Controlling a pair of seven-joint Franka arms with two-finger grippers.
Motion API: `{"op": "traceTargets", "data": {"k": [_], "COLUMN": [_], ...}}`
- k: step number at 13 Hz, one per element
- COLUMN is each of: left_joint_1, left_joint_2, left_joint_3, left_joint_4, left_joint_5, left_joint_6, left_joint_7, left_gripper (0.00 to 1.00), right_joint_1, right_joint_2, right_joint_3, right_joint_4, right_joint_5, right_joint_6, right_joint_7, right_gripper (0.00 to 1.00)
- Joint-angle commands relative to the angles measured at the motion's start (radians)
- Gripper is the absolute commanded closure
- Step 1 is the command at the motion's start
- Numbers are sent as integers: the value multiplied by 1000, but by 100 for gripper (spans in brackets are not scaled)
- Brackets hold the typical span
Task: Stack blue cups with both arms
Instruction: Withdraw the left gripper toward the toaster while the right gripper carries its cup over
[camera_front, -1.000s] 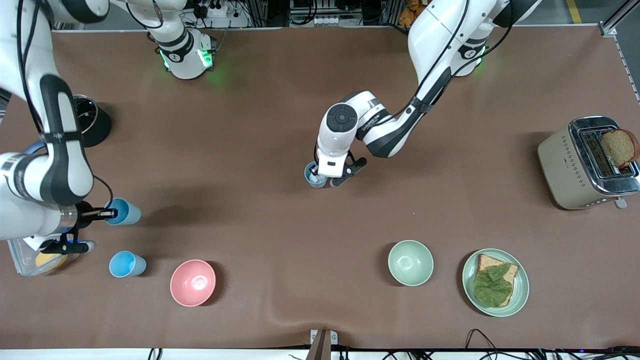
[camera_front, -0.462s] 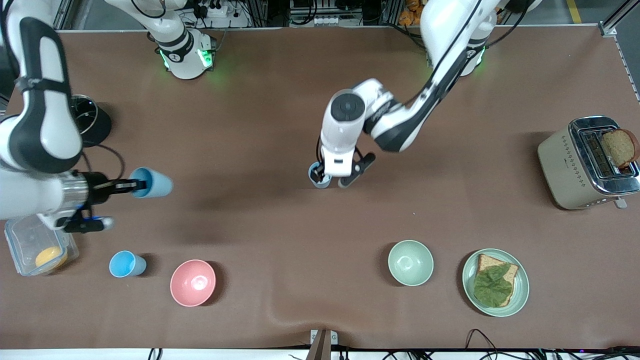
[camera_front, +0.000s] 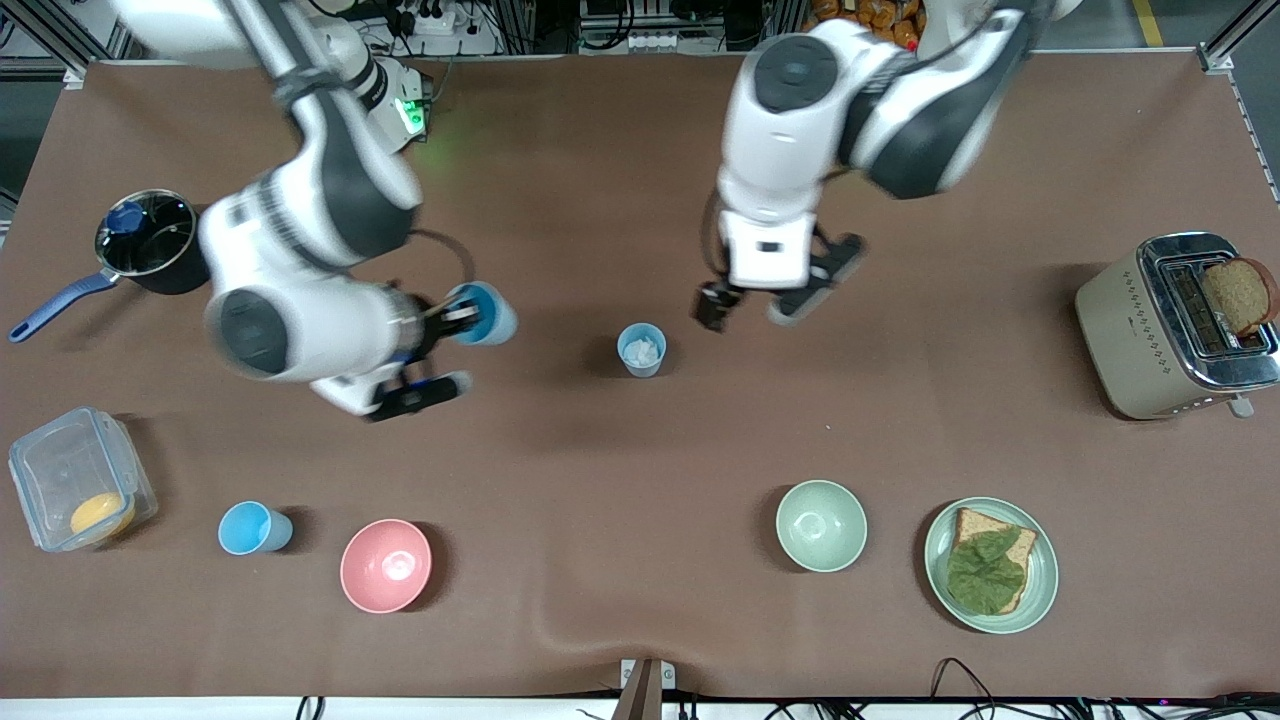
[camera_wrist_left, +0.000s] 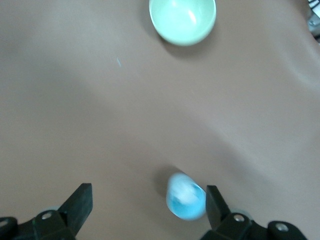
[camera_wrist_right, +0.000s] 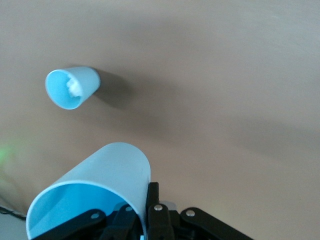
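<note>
Brown table cover (camera_front: 560, 470) carries a blue cup (camera_front: 641, 349) standing upright mid-table with something white inside. Just beside it, up in the air, the left gripper (camera_front: 765, 300) hangs with fingers spread and nothing between them. Toward the right arm's end, the right gripper (camera_front: 455, 318) grips a second blue cup (camera_front: 484, 313) by its rim, tilted sideways above the table. A third cup (camera_front: 254, 527) stands beside the pink bowl (camera_front: 386, 565).

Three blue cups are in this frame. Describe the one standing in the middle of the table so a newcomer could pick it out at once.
Start at the brown table and find the left gripper, open in the air near its middle. Just beside it, toward the right arm's end, a blue cup stands upright on the table. Unlike the cup by the pink bowl or the one the right gripper holds, it has something white inside.
</note>
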Motion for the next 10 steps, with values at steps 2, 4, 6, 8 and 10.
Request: {"op": "traceTargets", "data": {"k": [2, 4, 6, 8, 10], "left_joint_1": [205, 289, 360, 412, 422], "left_joint_2": [-65, -77, -79, -96, -122], "left_joint_3": [-10, -10, -10, -10, -6], "left_joint_4": [-34, -37, -37, -36, -33], "left_joint_5": [-2, -4, -4, -4, -2], "left_joint_6": [-97, -107, -113, -113, -154], "left_joint_7": [428, 600, 749, 855, 884], "left_gripper": [0, 0, 0, 0, 0], "right_joint_1": [153, 222, 270, 288, 296], "right_joint_2": [-4, 5, 51, 94, 145], "right_joint_3": [-11, -14, -14, -14, -14], "right_joint_4": [24, 13, 11, 11, 21], "right_joint_5": [-56, -84, -116, -121, -122], "right_joint_6": [76, 145, 202, 264, 297], "right_joint_7": [124, 157, 242, 275, 264], "right_gripper": [100, 100, 100, 100, 100]}}
